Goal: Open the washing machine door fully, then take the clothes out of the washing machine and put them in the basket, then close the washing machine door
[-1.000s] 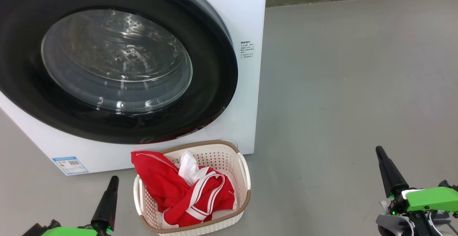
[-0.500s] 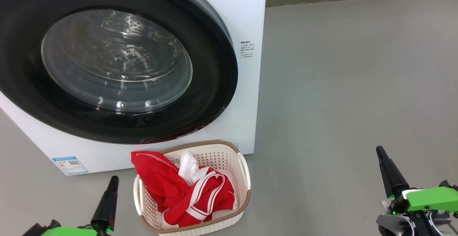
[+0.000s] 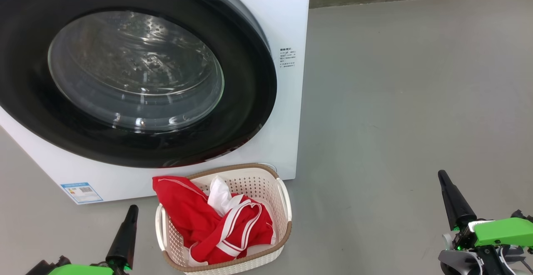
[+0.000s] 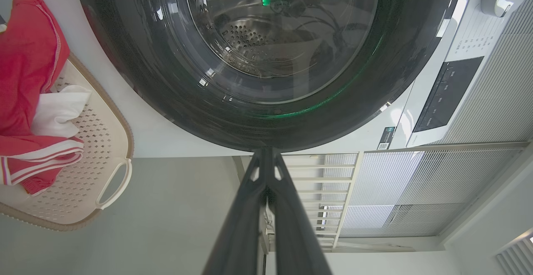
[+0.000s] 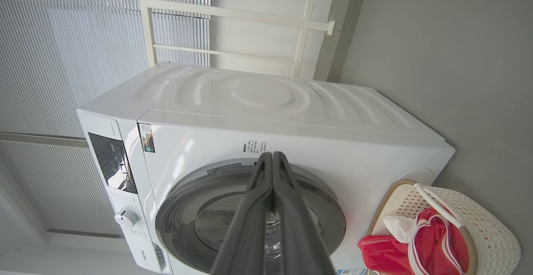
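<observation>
Our left gripper [image 3: 132,209] has its two dark fingers pressed together with nothing between them, and it hangs free over the grey floor [image 3: 395,100]. Just to its right stands the basket [image 3: 258,185], near but not touching. The clothes [image 3: 208,225] are heaped inside it, and one red fold drapes over the rim on the side nearest this gripper. Ahead of the fingertips, past a strip of bare floor, rises the washing machine [image 3: 287,16]. The washing machine door [image 3: 245,100] lies flush against the white front, closed, and through its glass we make out the perforated steel drum. A small blue label [image 3: 81,192] sits low on the machine's front, ahead and a little left of this gripper.

Our right gripper [image 3: 441,175] is likewise closed on nothing, its fingers meeting in a single point above the floor. It is well apart from everything: the basket lies far to its left, the machine ahead and to the left. In its wrist view the fingertips line up with the door's edge, with the dark control panel [image 5: 112,162] and a white dial [image 5: 126,217] off to one side.
</observation>
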Controlling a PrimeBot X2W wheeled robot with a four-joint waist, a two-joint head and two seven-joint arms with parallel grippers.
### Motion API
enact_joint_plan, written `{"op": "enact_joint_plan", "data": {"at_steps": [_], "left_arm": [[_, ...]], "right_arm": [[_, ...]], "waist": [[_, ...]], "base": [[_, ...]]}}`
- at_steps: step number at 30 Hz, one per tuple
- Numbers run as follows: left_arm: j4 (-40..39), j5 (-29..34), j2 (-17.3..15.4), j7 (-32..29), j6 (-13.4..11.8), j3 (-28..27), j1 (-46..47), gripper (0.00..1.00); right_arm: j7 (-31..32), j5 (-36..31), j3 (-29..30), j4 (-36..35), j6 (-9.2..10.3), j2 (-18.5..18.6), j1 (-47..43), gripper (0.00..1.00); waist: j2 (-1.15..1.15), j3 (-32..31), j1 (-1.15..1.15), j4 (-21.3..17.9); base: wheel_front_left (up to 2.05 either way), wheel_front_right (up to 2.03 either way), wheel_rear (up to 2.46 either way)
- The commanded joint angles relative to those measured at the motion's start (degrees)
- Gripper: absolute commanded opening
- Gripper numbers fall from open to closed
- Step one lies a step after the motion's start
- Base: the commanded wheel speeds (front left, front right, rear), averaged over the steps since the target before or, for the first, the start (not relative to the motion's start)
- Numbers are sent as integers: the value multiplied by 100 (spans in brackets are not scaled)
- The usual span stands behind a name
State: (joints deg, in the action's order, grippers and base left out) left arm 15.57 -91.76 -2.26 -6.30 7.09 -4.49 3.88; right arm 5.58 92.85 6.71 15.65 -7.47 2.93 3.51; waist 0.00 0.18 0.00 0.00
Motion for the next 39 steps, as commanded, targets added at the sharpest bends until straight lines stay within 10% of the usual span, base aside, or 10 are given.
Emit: {"op": "enact_joint_plan", "data": {"at_steps": [1,39], "left_arm": [[-155,-39,-62,-20,40,-205,231,0],[-154,-40,-62,-19,40,-204,231,0]], "right_arm": [[32,-8,-92,-167,-2,50,261,0],[59,-36,-59,-165,-2,27,264,0]], "waist": [[0,0,0,0],[0,0,0,0]], "base": [[0,0,0],[0,0,0]]}}
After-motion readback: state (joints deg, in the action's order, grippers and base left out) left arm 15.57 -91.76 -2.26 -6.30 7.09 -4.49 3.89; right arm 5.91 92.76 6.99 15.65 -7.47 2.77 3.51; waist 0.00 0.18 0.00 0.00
